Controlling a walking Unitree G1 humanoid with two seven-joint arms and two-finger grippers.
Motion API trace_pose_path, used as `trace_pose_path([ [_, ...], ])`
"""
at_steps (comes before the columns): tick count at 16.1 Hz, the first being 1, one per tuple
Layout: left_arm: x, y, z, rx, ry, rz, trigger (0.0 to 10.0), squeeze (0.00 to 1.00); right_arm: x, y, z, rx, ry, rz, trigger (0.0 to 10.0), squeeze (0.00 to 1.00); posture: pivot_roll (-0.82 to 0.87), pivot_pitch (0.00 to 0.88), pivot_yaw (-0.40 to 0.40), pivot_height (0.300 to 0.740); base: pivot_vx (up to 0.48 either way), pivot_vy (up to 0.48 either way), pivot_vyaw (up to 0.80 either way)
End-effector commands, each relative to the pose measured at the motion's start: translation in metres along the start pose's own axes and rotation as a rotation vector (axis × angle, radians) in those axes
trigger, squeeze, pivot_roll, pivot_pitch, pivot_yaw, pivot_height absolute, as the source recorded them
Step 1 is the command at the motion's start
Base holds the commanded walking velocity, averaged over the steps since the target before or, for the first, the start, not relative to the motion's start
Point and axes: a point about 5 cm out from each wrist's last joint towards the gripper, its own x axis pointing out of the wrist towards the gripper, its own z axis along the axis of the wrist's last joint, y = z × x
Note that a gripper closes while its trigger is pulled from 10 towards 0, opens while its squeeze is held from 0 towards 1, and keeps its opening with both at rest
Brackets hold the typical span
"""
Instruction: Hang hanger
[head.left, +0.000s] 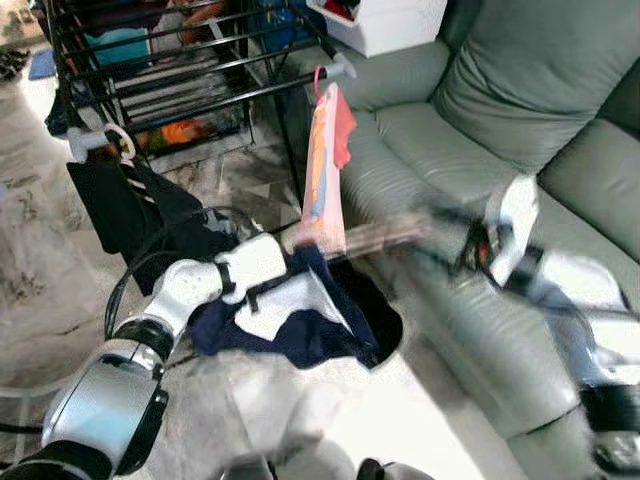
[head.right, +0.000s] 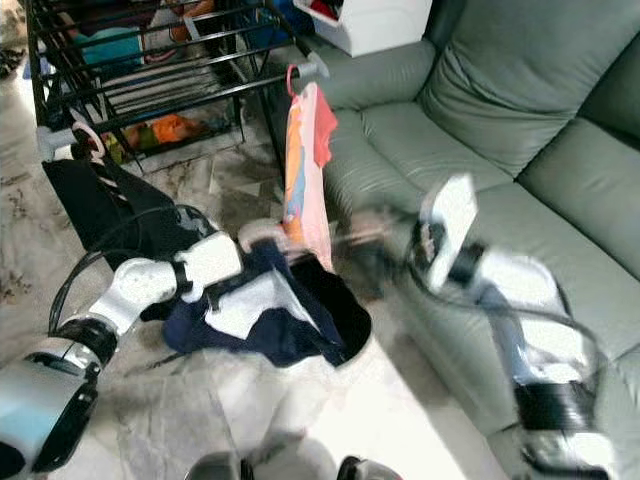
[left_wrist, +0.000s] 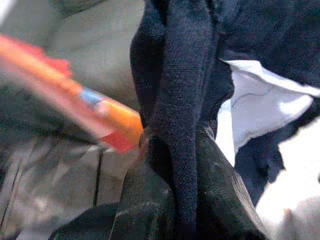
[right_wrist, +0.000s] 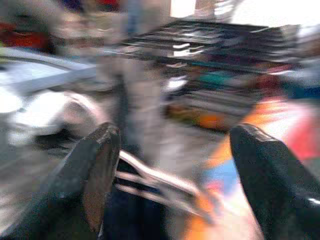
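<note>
One navy garment (head.left: 300, 330), white inner panel, left claw (left_wrist: 170, 200) gripping

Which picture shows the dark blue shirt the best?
The left eye view: the whole dark blue shirt is held by the left hand. The right eye view shows much the same. The left wrist view shows a close fold pinched between its fingers.

Left gripper (left_wrist: 175, 200): glossy black plastic fingers pinched on coarse-knit navy cloth garment (head.left: 300, 335) with smooth white lining. Beyond it, I see thin pink-orange fabric (head.left: 325, 170) hanging off the matt black metal rack (head.left: 190, 60). Right gripper (right_wrist: 175, 170): smooth black fingers, spread. Sofa (head.left: 560, 90) past it: matt grey-green leather look. Floor (head.left: 40, 250): polished marble-like tile.
</note>
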Motion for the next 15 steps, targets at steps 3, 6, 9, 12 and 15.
trace_pose_path([
  [3, -0.005, 0.025, 0.009, -0.127, -0.072, 0.182, 0.0, 0.0, -0.01, -0.027, 0.0, -0.243, -0.004, -0.423, 10.0, 1.0, -0.07, 0.018, 0.042, 0.74, 0.0, 0.0, 0.0],
  [6, -0.006, 0.025, 0.023, -0.155, -0.204, 0.175, 0.0, 0.0, -0.021, -0.036, -0.023, -0.216, 0.073, -0.712, 10.0, 1.0, -0.07, 0.02, 0.042, 0.74, 0.0, 0.0, 0.0],
  [9, -0.005, 0.019, 0.041, -0.036, -0.297, 0.061, 0.0, 0.0, -0.008, -0.014, -0.061, -0.001, 0.152, -0.648, 10.0, 1.0, -0.05, 0.023, 0.043, 0.74, 0.0, 0.0, 0.0],
  [12, -0.005, 0.02, 0.046, -0.06, -0.318, 0.056, 0.0, 0.0, 0.001, 0.001, -0.073, 0.099, 0.154, -0.635, 10.0, 0.92, -0.05, 0.023, 0.043, 0.74, 0.0, 0.0, -0.17],
  [15, -0.006, 0.018, 0.054, -0.042, -0.37, 0.051, 0.0, 0.0, 0.007, 0.012, -0.076, 0.125, 0.153, -0.588, 10.0, 0.76, -0.06, 0.029, 0.035, 0.74, 0.0, 0.0, -0.53],
])
